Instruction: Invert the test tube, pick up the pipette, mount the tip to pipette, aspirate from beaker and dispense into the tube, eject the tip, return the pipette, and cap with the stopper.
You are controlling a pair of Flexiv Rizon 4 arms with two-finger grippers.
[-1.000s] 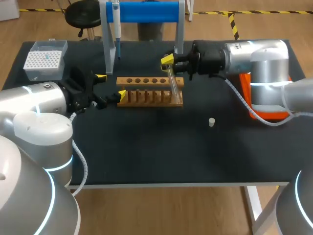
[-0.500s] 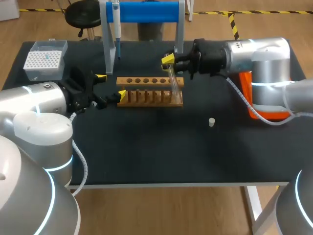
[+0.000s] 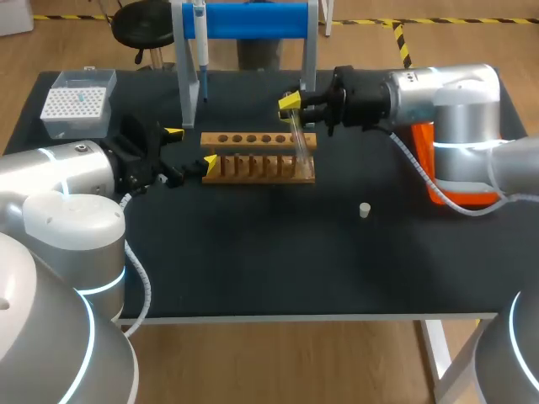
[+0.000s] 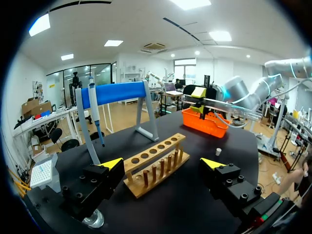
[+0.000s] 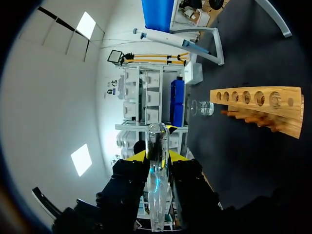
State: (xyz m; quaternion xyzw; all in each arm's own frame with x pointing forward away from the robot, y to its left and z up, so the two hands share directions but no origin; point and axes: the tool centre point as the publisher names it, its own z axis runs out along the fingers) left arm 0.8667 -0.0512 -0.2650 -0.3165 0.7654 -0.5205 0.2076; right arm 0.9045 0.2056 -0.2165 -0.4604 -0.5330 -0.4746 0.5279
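Note:
My right gripper (image 3: 290, 105) is shut on a clear test tube (image 3: 296, 139), which hangs tilted over the right end of the wooden rack (image 3: 259, 157). In the right wrist view the test tube (image 5: 157, 190) runs between the fingers of the right gripper (image 5: 157, 157), with the rack (image 5: 258, 109) ahead. My left gripper (image 3: 189, 147) stands open at the rack's left end, holding nothing. In the left wrist view the left gripper (image 4: 162, 164) straddles the rack (image 4: 153, 165). The pipette (image 3: 200, 42) hangs on the blue stand (image 3: 253, 18). A small white stopper (image 3: 364, 210) lies to the front right.
A tip box (image 3: 77, 103) sits at the back left corner. An orange bin (image 3: 459, 189) lies under my right arm at the right edge. A glass beaker (image 5: 202, 108) shows beyond the rack in the right wrist view.
The right gripper with the tube has stayed in place above the rack. The left arm has kept still.

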